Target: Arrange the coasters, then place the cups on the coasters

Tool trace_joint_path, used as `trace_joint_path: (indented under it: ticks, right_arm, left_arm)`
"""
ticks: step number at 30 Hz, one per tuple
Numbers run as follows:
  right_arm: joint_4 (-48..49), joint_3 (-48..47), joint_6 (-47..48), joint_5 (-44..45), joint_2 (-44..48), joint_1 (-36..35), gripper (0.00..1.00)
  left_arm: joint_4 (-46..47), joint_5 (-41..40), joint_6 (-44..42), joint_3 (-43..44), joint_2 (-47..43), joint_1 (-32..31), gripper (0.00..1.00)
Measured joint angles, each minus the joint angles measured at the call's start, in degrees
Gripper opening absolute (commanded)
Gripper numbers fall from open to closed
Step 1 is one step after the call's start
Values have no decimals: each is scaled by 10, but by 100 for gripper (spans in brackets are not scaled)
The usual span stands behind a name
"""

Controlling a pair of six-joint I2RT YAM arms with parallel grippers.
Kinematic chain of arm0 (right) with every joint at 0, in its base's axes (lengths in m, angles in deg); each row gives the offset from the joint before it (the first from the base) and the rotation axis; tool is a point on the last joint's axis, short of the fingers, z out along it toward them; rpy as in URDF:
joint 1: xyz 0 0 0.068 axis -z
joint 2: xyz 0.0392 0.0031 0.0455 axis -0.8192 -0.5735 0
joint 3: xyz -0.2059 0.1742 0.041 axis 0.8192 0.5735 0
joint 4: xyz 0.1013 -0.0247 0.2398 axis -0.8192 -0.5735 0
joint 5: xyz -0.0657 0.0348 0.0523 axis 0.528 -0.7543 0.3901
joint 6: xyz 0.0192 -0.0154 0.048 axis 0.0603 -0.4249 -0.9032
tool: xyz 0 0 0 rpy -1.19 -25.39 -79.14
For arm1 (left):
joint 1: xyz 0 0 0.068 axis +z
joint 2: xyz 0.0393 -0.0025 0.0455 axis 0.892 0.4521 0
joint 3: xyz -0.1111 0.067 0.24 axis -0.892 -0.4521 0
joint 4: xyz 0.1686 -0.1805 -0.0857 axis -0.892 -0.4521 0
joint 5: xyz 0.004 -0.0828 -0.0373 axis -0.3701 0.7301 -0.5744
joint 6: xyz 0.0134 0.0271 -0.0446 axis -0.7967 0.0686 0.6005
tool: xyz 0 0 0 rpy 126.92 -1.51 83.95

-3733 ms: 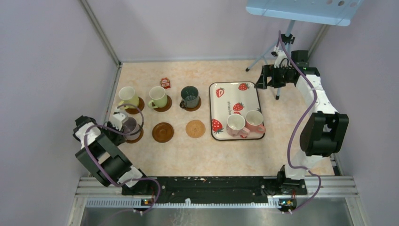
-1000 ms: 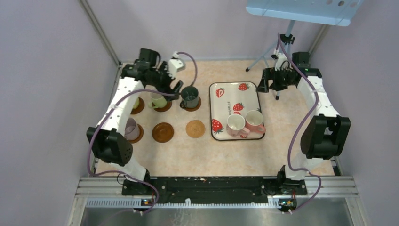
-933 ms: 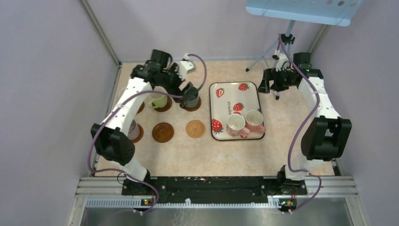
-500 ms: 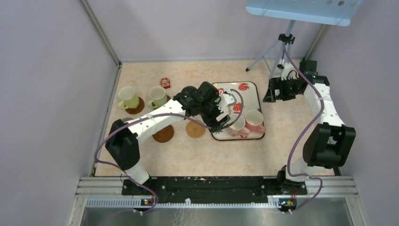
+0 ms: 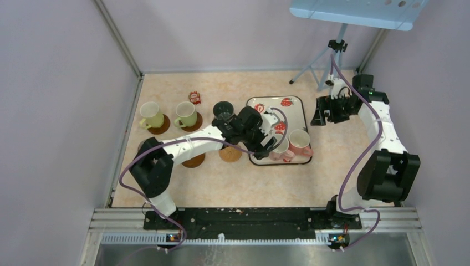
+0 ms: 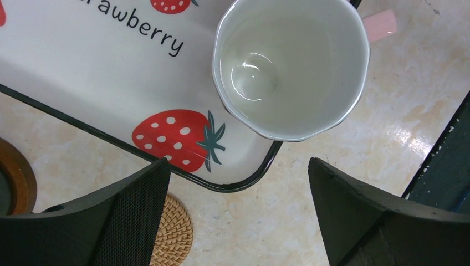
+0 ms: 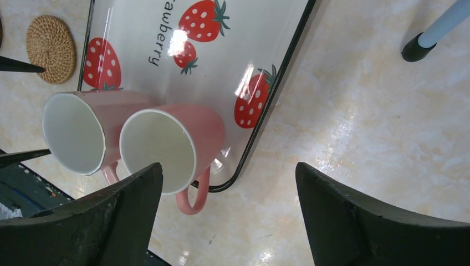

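A pink cup (image 6: 291, 66) stands in the near left corner of the strawberry tray (image 6: 83, 72), with another pink cup (image 7: 166, 144) touching it on the right. My left gripper (image 5: 267, 142) hovers open just above and beside the left pink cup, jaws wide and empty (image 6: 238, 169). A tan coaster (image 6: 174, 233) lies bare under that arm, next to a dark brown coaster (image 5: 194, 161). Two yellow-green cups (image 5: 149, 113) (image 5: 185, 114) and a dark green cup (image 5: 223, 110) stand on coasters. My right gripper (image 5: 317, 111) hangs open and empty right of the tray (image 7: 228, 166).
A small red packet (image 5: 194, 97) lies behind the row of cups. A tripod (image 5: 327, 61) stands at the back right, its foot (image 7: 415, 50) near my right gripper. My left arm stretches across the second row of coasters and hides its left end.
My left arm has swung from the far left, over the back row of cups, to the tray's near left corner. The right gripper has drifted slightly right and nearer. The left has opened; the right stays open.
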Motion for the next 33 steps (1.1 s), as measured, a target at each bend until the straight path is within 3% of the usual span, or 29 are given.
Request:
trace_joint_path:
  ticks: [21, 33]
  right_arm:
    - [-11, 0, 6, 3, 2, 2, 88]
    - [-10, 0, 6, 3, 2, 2, 88]
  left_arm:
    - [79, -96, 33, -9, 54, 7, 99]
    - [113, -106, 19, 47, 126, 40, 99]
